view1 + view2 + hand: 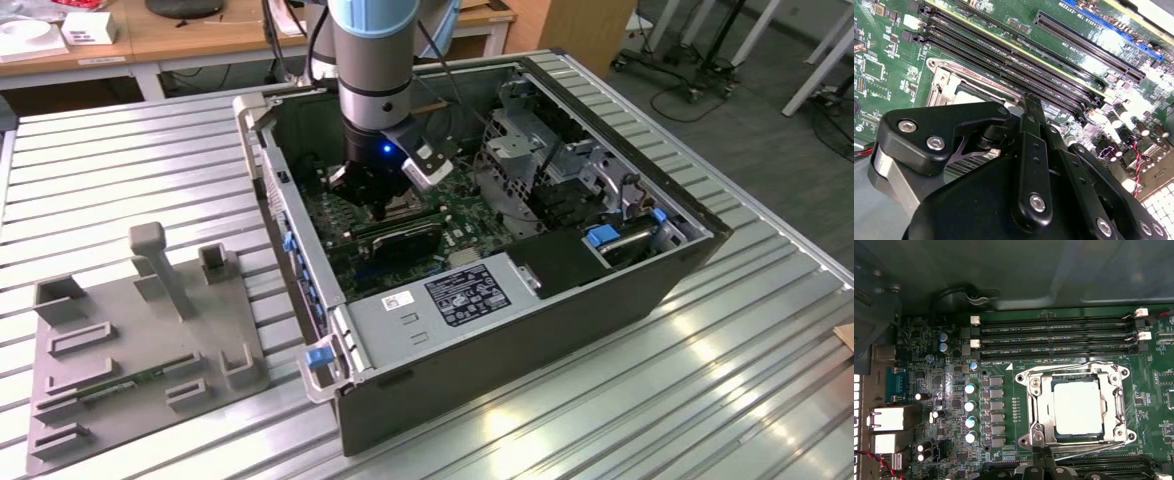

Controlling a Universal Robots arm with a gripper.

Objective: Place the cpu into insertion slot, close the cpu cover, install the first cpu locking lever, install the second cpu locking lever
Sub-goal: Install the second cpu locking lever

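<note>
Motherboard (929, 390): lies flat inside the open case (694, 250).
Insertion slot (1030, 415): cpu cover (1040, 399) closed over the seated cpu (1077, 407).
Gripper (1032, 102): jaws pressed together, empty — tip kept low at the socket's edge, beside the lever — force is best applied slowly.

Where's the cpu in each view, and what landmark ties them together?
Exterior view: the cpu itself cannot be made out; the gripper hangs over that part of the motherboard.
First wrist view: cpu sits in the insertion slot, pale square.
Second wrist view: cpu peeks out above the gripper's black body.
Shared landmark: the long black memory slots beside the socket.
</note>
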